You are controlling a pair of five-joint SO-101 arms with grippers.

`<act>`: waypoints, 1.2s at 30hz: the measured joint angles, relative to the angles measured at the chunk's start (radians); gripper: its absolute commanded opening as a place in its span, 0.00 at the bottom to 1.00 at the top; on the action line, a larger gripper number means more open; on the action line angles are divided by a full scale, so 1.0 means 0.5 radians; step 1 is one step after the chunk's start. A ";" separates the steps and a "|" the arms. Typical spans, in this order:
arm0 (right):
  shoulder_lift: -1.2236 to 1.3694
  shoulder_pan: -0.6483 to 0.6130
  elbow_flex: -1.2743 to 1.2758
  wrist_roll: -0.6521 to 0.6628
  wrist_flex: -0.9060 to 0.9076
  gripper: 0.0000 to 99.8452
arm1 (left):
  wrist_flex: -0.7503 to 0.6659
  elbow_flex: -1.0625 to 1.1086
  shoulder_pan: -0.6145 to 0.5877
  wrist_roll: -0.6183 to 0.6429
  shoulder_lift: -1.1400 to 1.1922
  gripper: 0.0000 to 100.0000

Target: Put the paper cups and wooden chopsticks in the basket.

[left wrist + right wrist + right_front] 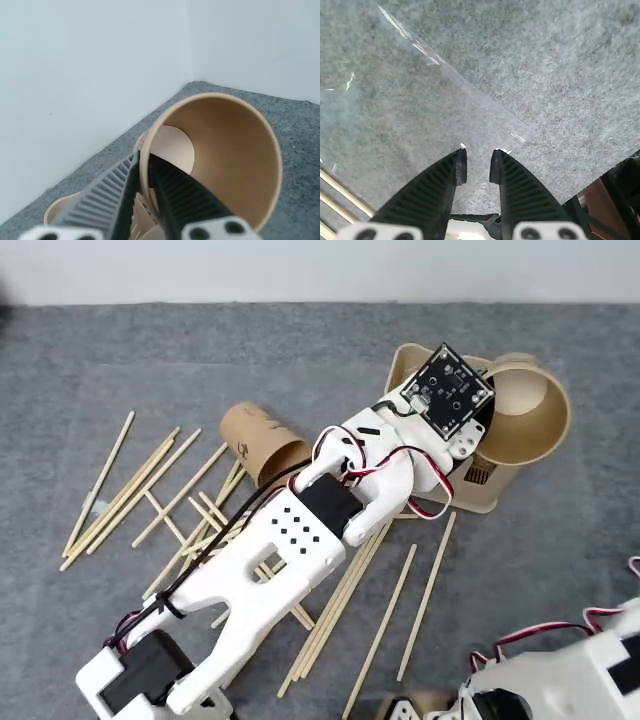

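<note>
My left gripper (142, 160) is shut on the rim of a brown paper cup (230, 145), one finger inside and one outside. From above, that cup (525, 410) hangs tilted on its side over the tan basket (480, 485) at the back right, its mouth turned toward the front. A second paper cup (262, 443) lies on its side on the grey mat, left of the arm. Several wooden chopsticks (130, 490) are scattered on the left, and more (400, 610) lie in front of the basket. My right gripper (477, 162) hovers over bare mat, open by a narrow gap, holding nothing.
The right arm's body (560, 680) sits at the front right corner. A white wall (75, 75) stands close behind the basket. A clear film (445, 100) lies flat on the mat under the right gripper, with chopsticks (340, 192) beside it.
</note>
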 measured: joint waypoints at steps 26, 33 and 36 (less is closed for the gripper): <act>-0.199 -0.043 -0.040 0.083 0.006 0.09 | 0.384 -0.384 -0.055 0.402 -0.068 0.16; -0.522 -0.215 -0.040 0.083 0.006 0.08 | 0.611 -0.393 -0.009 0.402 -0.519 0.15; -0.647 -0.334 -0.040 0.083 0.006 0.01 | 0.727 -0.393 -0.028 0.402 -0.733 0.14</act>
